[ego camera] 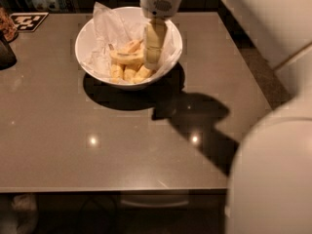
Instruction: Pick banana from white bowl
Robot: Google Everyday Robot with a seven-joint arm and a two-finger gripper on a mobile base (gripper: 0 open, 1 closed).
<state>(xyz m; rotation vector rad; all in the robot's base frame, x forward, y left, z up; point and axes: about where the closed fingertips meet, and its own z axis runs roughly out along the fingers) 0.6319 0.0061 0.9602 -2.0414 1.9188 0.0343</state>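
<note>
Banana (126, 57) lies curved across the top of the shorter pieces (129, 73) inside the white bowl (84, 39). Nearest you, a pale rounded part of the robot (273, 179) fills the lower right corner. Beyond it, the grey table (97, 145) carries the bowl on its far half, lined with crumpled paper (105, 30). The gripper (152, 62) hangs down into the bowl's right side, just beside the banana; you cannot tell whether it is apart or clamped. Farther back on the left, a black-and-white marker (29, 21) lies at the table corner.
</note>
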